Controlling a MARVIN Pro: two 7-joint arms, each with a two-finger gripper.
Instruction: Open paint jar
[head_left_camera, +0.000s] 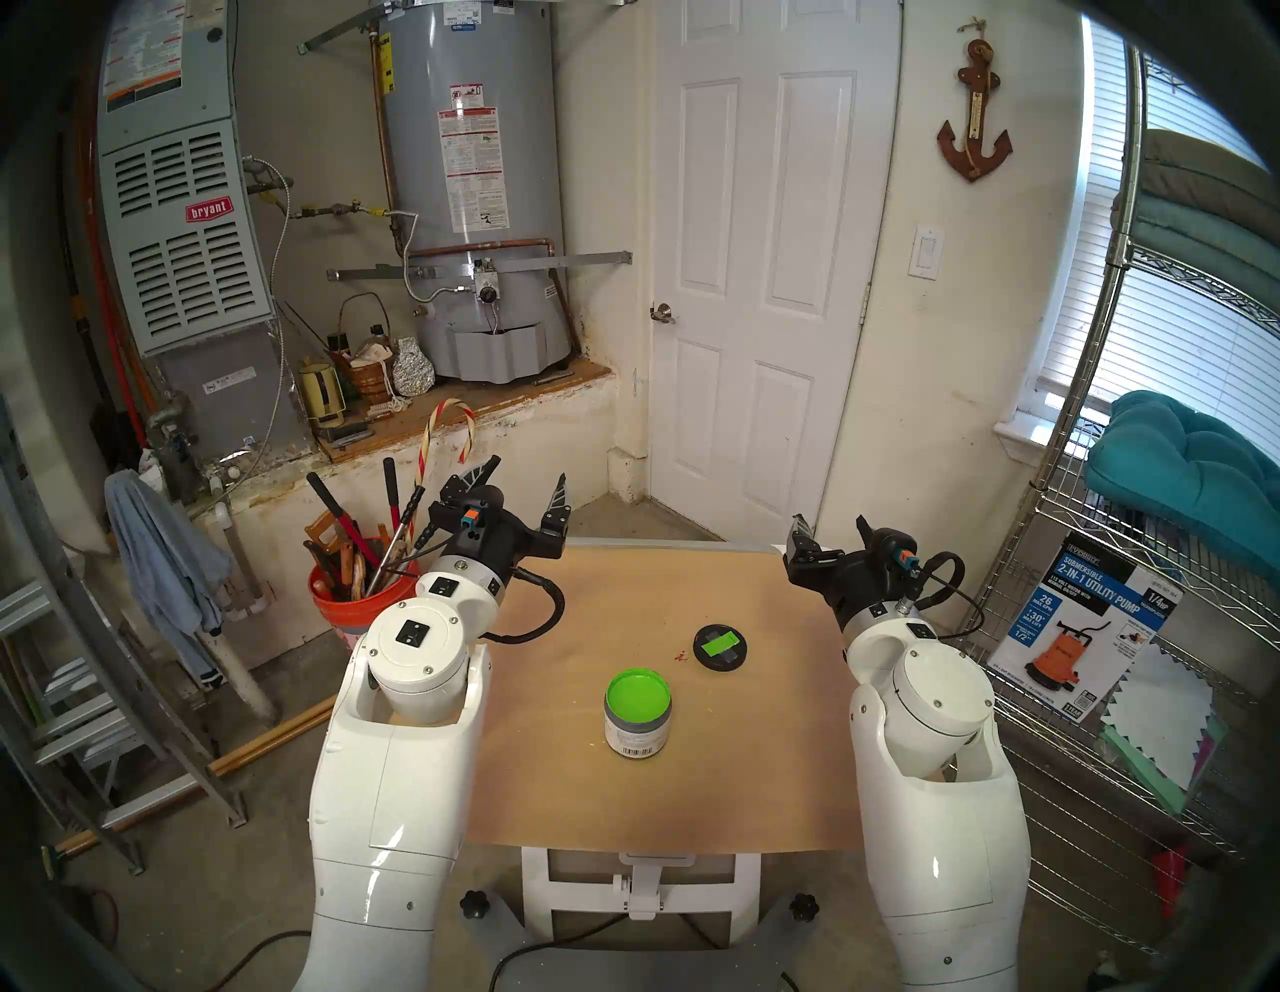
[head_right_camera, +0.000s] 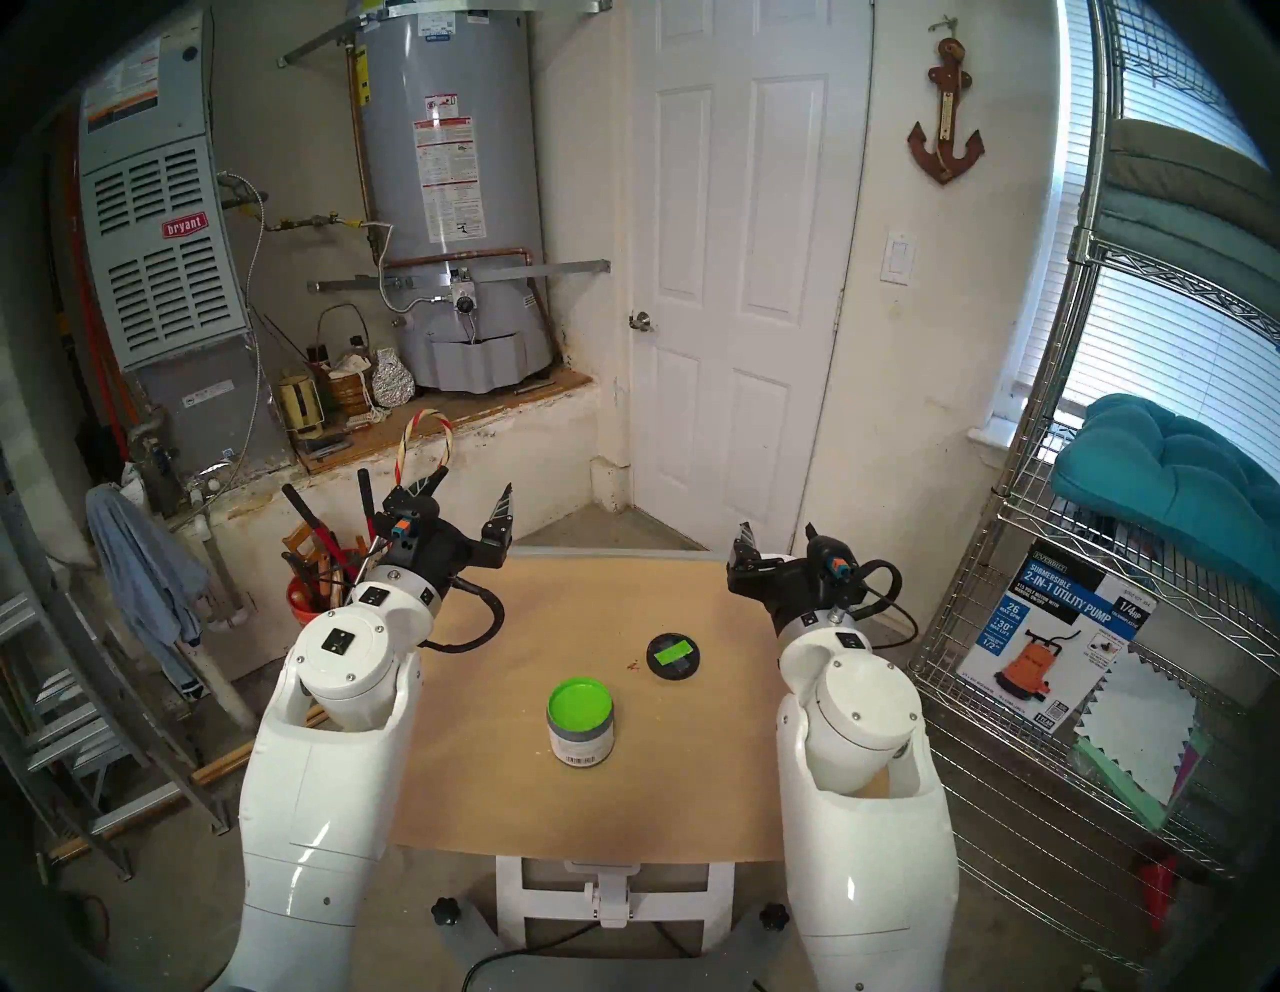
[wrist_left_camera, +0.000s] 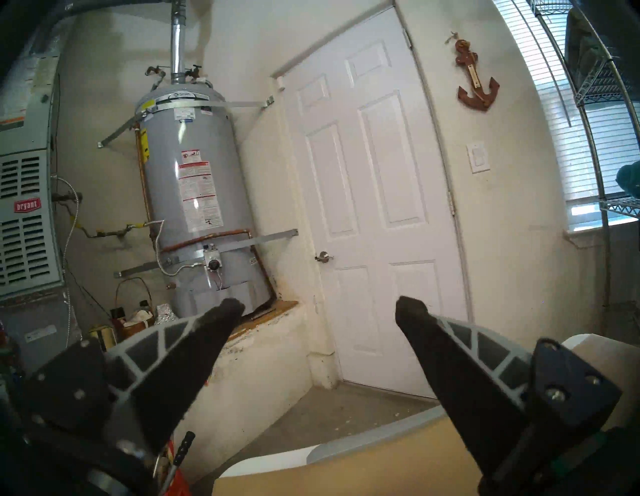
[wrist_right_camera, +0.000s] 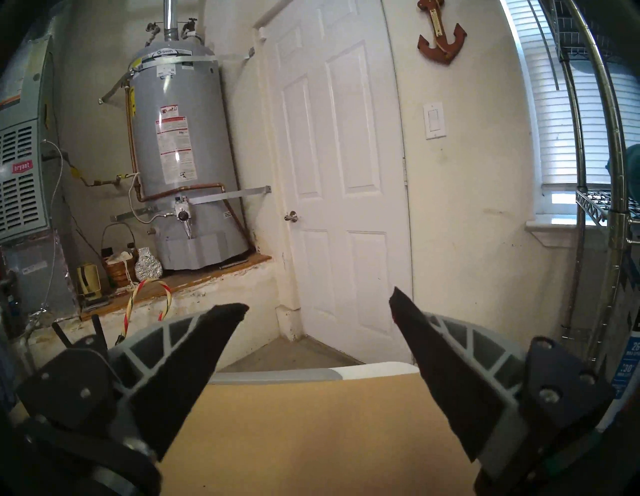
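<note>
The paint jar (head_left_camera: 638, 713) (head_right_camera: 580, 720) stands upright in the middle of the brown tabletop (head_left_camera: 554, 776), lid off, bright green paint showing at its top. Its black round lid (head_left_camera: 722, 645) (head_right_camera: 672, 655) with grey tape and a green rectangle lies flat on the table, behind and to the right of the jar. My left gripper (head_left_camera: 526, 488) (wrist_left_camera: 318, 308) is open and empty, raised at the table's far left corner. My right gripper (head_left_camera: 831, 530) (wrist_right_camera: 318, 306) is open and empty, raised at the far right corner. Neither wrist view shows the jar or the lid.
An orange bucket (head_left_camera: 346, 609) full of long-handled tools stands on the floor left of the table. A wire shelf rack (head_left_camera: 1136, 623) with a pump box (head_left_camera: 1087, 630) stands close on the right. A water heater (head_left_camera: 471, 187) and white door (head_left_camera: 755, 277) are behind.
</note>
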